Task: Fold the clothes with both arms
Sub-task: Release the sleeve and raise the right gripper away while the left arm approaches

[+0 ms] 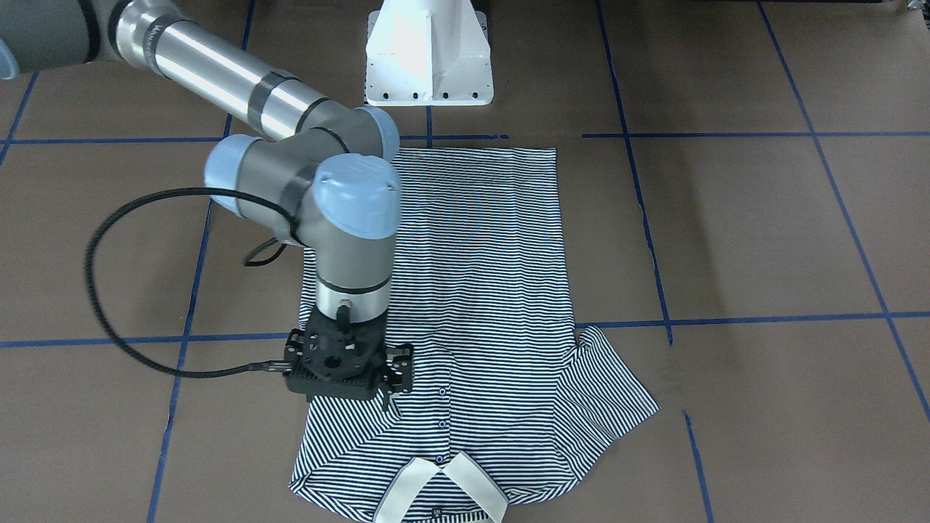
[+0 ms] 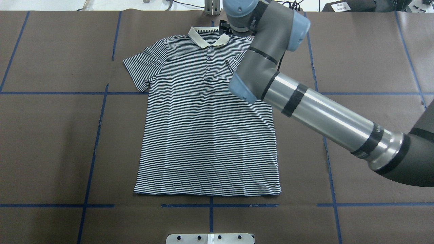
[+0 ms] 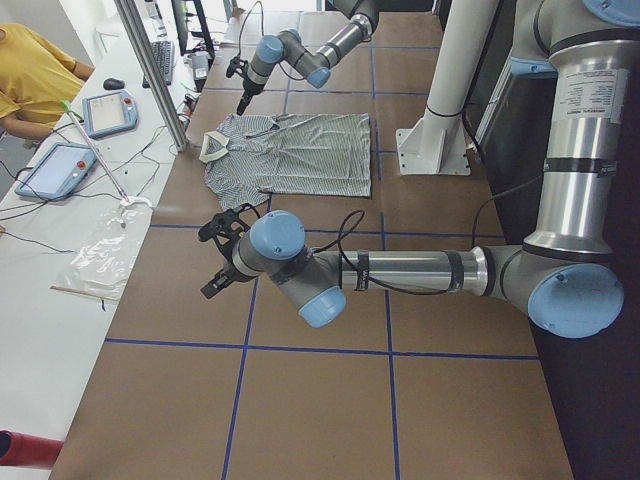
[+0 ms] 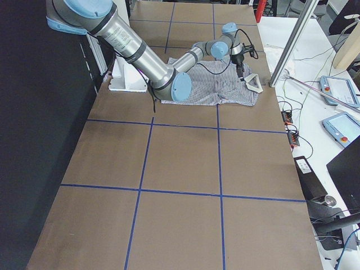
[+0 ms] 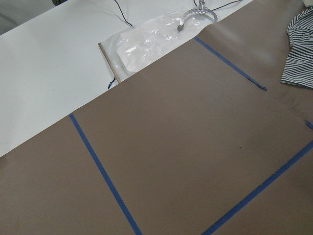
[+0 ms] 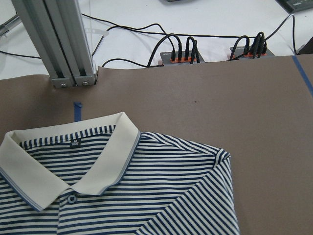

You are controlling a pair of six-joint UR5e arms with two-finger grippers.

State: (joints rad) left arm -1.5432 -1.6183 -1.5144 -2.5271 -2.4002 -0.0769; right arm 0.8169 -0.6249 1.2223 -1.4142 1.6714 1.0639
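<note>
Hovering our right gripper (image 1: pixel 341 370) over the folded-in sleeve (image 1: pixel 341 443) of the polo shirt (image 2: pixel 206 135), which lies flat mid-frame overhead, we cannot tell how either pair of jaws stands, and judge our far-off left gripper (image 3: pixel 222 258) must next fold the spread sleeve (image 2: pixel 140 67) at upper left.

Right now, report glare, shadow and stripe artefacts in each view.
Exterior front-facing: stripes on the polo shirt shimmer into curved moiré bands near the hem. Overhead exterior: a bright highlight runs along the silver tube of the right arm. Left wrist-mounted: the plastic bag glints. Right wrist-mounted: stripes and collar are sharp.
</note>
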